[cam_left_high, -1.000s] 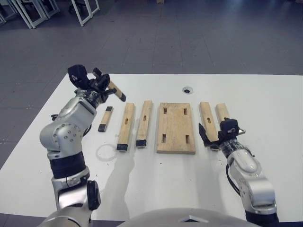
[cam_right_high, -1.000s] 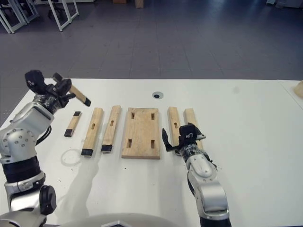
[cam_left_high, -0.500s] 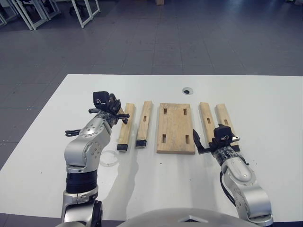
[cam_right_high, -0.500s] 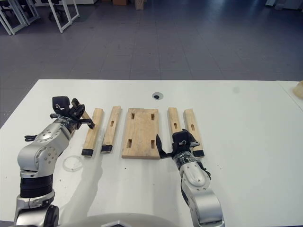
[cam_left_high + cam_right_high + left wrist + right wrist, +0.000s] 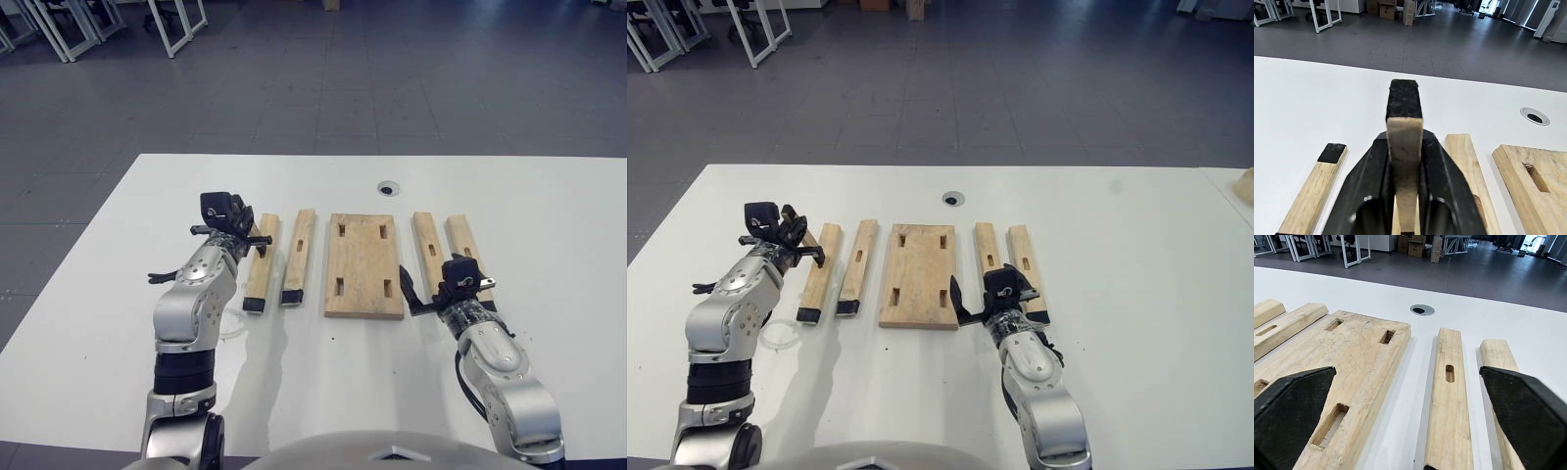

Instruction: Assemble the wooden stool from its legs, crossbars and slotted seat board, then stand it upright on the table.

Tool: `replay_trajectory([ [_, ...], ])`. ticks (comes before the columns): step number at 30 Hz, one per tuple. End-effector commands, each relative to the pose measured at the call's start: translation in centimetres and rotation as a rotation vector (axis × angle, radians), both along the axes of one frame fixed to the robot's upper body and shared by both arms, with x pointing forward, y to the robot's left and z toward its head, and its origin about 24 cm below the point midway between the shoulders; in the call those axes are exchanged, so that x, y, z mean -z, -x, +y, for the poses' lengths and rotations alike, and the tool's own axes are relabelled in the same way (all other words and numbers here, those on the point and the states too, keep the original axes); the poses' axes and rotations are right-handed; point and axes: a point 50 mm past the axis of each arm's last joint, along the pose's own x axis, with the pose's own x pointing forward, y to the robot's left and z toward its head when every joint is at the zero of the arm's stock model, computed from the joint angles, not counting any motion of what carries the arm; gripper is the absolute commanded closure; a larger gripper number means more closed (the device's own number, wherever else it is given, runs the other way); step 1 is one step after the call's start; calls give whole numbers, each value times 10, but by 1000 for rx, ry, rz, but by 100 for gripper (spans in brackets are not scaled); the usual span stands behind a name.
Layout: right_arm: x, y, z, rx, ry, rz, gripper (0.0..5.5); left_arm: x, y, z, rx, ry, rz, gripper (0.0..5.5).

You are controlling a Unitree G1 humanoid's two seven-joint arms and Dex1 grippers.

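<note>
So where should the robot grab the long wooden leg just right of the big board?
Pinch its two long edges near the middle, from above. The long slotted wooden leg lies flat on the white table, so only its narrow width probably fits the open right gripper.

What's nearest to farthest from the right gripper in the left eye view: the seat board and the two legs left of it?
1. Slotted seat board, immediately left of the right gripper.
2. Inner left leg, past the board.
3. Outer left leg, farthest left.
</note>
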Motion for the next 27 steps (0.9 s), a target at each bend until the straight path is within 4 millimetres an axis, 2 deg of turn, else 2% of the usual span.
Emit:
replay_trajectory([
  [1, -1, 1, -1, 7, 2, 4, 0, 16, 9, 9, -20, -17, 71, 508],
  [6, -1, 0, -1, 15, 0, 4, 0, 20, 14, 14, -39, -23, 82, 508],
  [9, -1, -1, 0, 16, 0, 0, 0, 29, 18, 12, -42, -15, 94, 508],
  [14, -2, -1, 0, 7, 10, -3, 0, 90, 55, 8, -43, 16, 305, 508],
  [17, -3, 0, -1, 6, 11, -2, 0, 107, 68, 3, -4, 23, 390, 508],
  [20, -3, 0, -1, 3, 12, 1, 0, 99, 64, 1, 31, 7, 381, 508],
  [27, -2, -1, 1, 4, 10, 1, 0, 54, 48, -9, 22, 4, 232, 508],
])
